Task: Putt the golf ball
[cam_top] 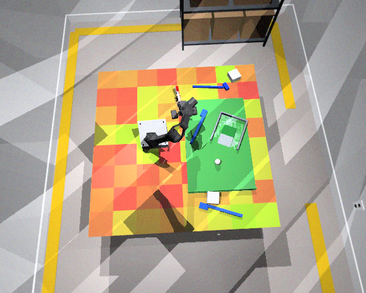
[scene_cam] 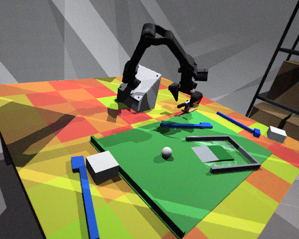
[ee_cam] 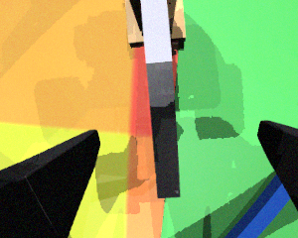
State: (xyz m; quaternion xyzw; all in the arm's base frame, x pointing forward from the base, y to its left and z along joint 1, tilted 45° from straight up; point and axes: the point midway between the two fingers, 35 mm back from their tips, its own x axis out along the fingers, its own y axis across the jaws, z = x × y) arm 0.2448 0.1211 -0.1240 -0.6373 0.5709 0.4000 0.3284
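The red putter (cam_top: pixel 177 91) (scene_cam: pixel 183 104) (ee_cam: pixel 156 27) lies on a small wooden stand (ee_cam: pixel 132 23) on the checkered table, just off the far left corner of the green mat (cam_top: pixel 221 179) (scene_cam: pixel 170 185). Its shaft looks white, then grey and black toward me in the wrist view. My gripper (cam_top: pixel 177 107) (scene_cam: pixel 185 98) (ee_cam: pixel 177 133) is open and empty, just above the dark end of the shaft, one finger on each side. The white golf ball (cam_top: pixel 217 161) (scene_cam: pixel 166 152) rests on the mat before the grey ramp (cam_top: pixel 224 139) (scene_cam: pixel 204 153), which leads to the raised green (cam_top: pixel 229 130) (scene_cam: pixel 223 152) inside a grey frame (cam_top: pixel 233 117) (scene_cam: pixel 234 167).
Three blue putters lie about: one (cam_top: pixel 198 126) (scene_cam: pixel 185 125) (ee_cam: pixel 248 225) on the mat beside my gripper, one (cam_top: pixel 210 86) (scene_cam: pixel 237 123) at the far edge, one (cam_top: pixel 221 209) (scene_cam: pixel 85 190) at the near edge. Two white blocks (cam_top: pixel 233 74) (cam_top: pixel 213 197) (scene_cam: pixel 101 164) lie near them. A shelf (cam_top: pixel 227 22) stands beyond.
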